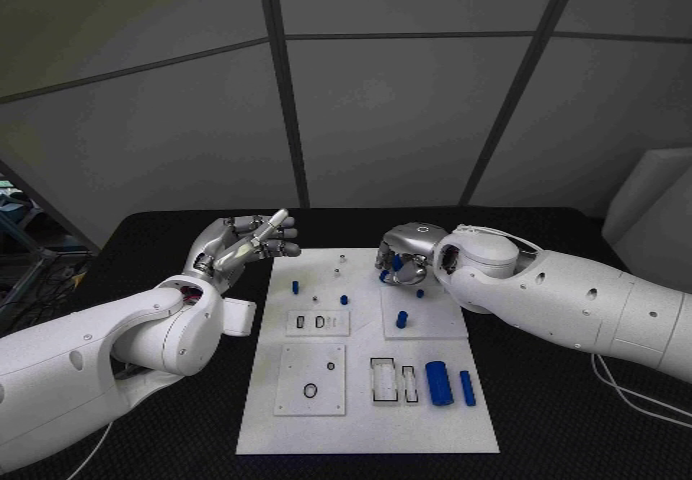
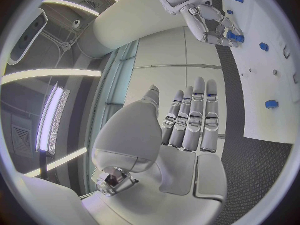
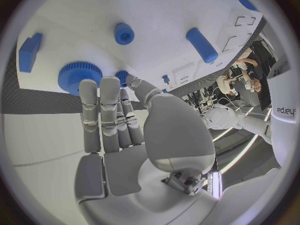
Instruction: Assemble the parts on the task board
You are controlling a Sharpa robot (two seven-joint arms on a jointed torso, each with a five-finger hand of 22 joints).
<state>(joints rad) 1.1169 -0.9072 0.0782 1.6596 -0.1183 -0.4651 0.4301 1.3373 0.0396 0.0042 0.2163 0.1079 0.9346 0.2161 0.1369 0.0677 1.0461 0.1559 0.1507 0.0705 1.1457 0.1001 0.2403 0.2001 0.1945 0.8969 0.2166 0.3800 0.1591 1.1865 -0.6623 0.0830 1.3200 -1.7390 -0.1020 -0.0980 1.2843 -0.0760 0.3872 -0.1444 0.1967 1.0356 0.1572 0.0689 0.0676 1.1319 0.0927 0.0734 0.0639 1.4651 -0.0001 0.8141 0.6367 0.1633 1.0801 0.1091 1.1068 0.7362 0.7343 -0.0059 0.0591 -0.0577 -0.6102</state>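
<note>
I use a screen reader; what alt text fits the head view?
Over the far part of the white task board, the right hand is down on a blue part. The left hand is raised beside the board's far left corner, holding nothing. More blue parts lie nearer.

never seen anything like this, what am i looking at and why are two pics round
A two-armed robot is working at a black table. One picture looks down from its head; the round ones come from fisheye cameras at its wrists. On the table lies a white task board with small blue parts, such as two blue cylinders. The left hand is raised beside the board, fingers straight, holding nothing. The right hand reaches down over a blue gear; whether it grips it is unclear.
</note>
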